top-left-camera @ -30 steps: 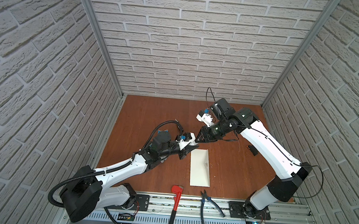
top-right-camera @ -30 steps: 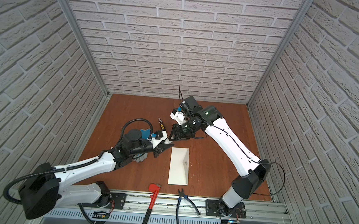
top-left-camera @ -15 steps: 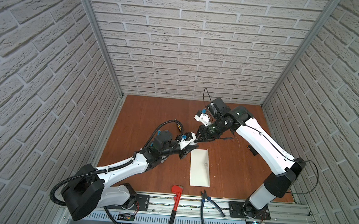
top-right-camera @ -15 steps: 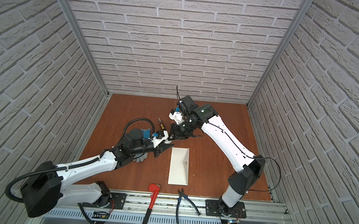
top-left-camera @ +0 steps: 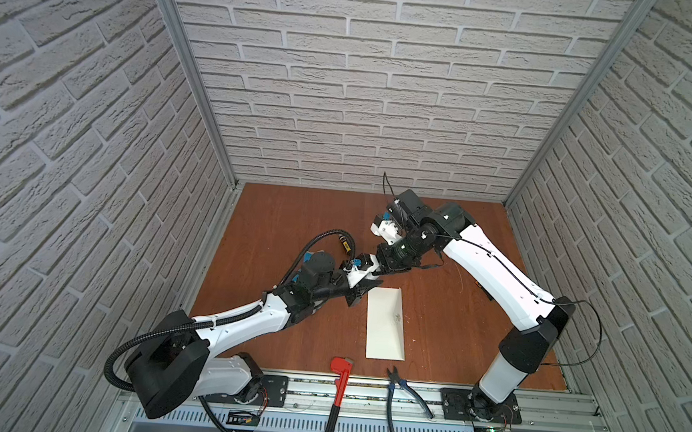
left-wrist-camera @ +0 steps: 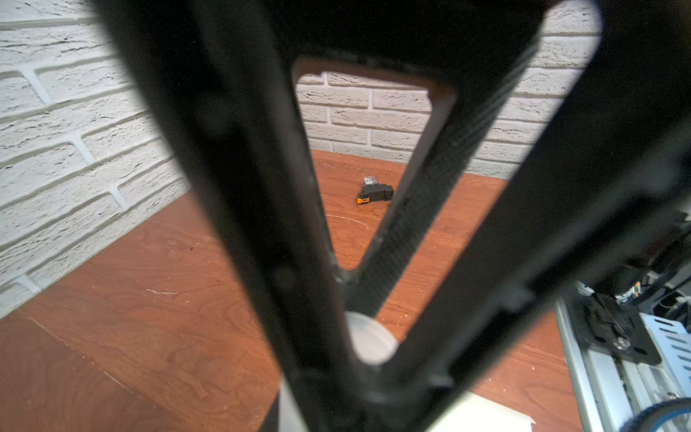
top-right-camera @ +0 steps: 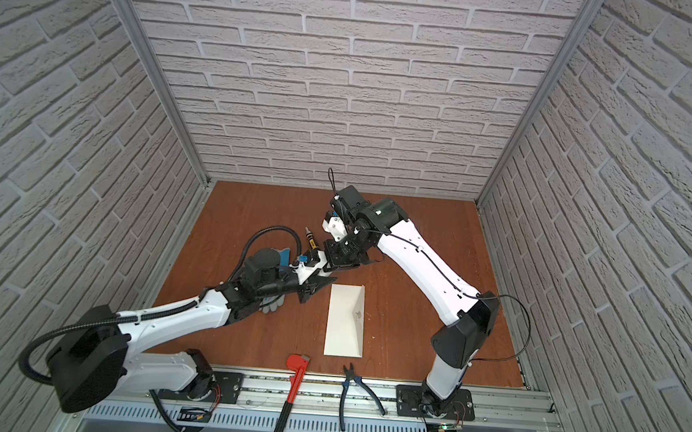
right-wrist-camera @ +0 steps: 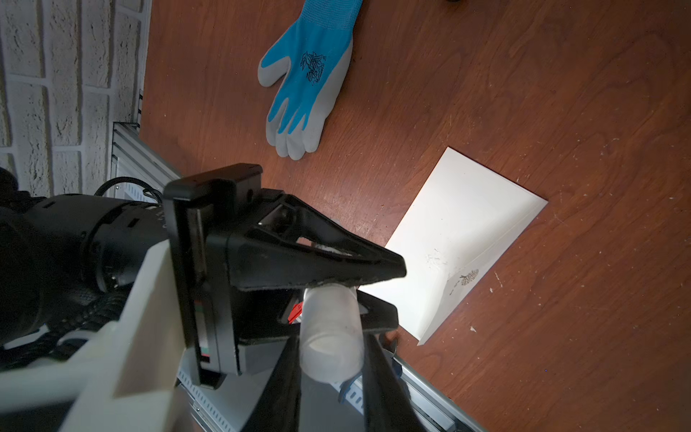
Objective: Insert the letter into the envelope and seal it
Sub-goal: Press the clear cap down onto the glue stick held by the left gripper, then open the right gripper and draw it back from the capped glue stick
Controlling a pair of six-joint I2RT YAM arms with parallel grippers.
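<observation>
A: Two tools on one object? What has the left tool (top-left-camera: 366,289) got?

B: It is clamped on a white cylinder (right-wrist-camera: 331,336), held up off the table (top-left-camera: 294,221). I'd guess it's a glue stick for the sealing step.

A: And the right tool (top-left-camera: 378,271)?

B: It is closed on the same cylinder from the opposite side, so the two meet tip to tip. The cylinder looks rigid and smooth. Round plastic can twist or slip, so each grip should sit squarely across the body, not on the rim.

A: Where is the envelope (top-left-camera: 383,332)?

B: It lies flat on the table, just beside the tools on the front-rail side and touching neither. Its long side runs toward the rail. A flap lies along its right long edge, but I cannot tell whether it is open or folded shut.

A: The letter?

B: It shows in no view. It may be inside already, though that is only a guess.

A: How will the envelope handle?

B: It is thin, light paper that bends and creases easily. Lying flush, it offers little to get under. The flap's free edge or a corner is the best hold, with the other tool pinning the body.
</observation>
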